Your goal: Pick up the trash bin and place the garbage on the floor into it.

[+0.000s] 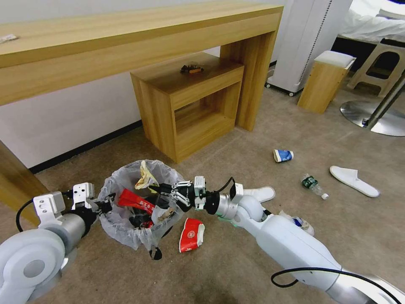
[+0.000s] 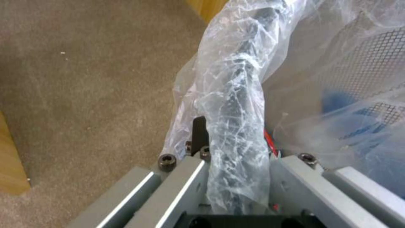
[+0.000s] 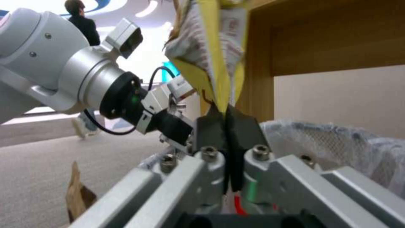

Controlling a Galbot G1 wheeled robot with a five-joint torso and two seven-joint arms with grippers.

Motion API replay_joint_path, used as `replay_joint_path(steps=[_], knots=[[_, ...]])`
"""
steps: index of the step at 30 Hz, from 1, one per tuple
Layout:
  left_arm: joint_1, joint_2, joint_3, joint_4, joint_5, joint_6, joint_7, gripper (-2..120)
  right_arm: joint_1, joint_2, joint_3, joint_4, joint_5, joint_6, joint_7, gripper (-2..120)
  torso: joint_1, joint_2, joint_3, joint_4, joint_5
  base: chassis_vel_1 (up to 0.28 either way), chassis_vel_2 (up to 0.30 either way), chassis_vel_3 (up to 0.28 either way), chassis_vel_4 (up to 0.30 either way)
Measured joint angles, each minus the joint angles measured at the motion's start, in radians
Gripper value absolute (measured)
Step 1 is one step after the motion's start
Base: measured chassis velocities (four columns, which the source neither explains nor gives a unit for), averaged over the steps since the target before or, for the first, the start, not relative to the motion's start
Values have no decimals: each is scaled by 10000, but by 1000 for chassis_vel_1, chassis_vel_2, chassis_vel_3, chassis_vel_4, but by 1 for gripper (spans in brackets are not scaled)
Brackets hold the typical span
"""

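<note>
Right gripper (image 1: pixel 165 188): clamped on yellow wrapper (image 1: pixel 145 177), poised above trash bin (image 1: pixel 122 228) for dropping.
Left gripper (image 1: pixel 108 205): pinched bin rim, steadying.

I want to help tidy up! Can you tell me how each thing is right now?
Black trash bin with white plastic bag: partly filled, rim held by left gripper.
Yellow crumpled wrapper: pinched in right gripper, above bin.
Red paper cup: squashed, lying on beige carpet floor.
Blue paper cup: tipped over.
Clear bottle: lying down.
White slipper: flat on floor.
</note>
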Motion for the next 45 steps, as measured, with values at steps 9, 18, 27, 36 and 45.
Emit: replay_joint_path(steps=[9,18,27,36,45], knots=[[2,1,-15,-5,0,-2,0,0,-98,-127,119,56,-42,-41,-4,38,0,0,0,0,0,0,0,0,0],[-1,-27,-12,-15,1,-3,0,0,-138,-249,219,134,-52,-46,-41,70,0,0,0,0,0,0,0,0,0],[3,-8,-44,-11,3,-6,-54,0,-262,-430,459,314,82,-52,81,99,0,0,0,0,1,0,0,0,0],[-53,150,-229,240,5,-14,-23,0,-546,-1168,1179,741,861,235,857,100,0,0,0,1,1,0,0,0,0],[-89,247,-455,507,8,-43,54,0,-1812,-1725,2667,1017,349,507,2307,100,0,0,0,0,2,0,0,0,0]])
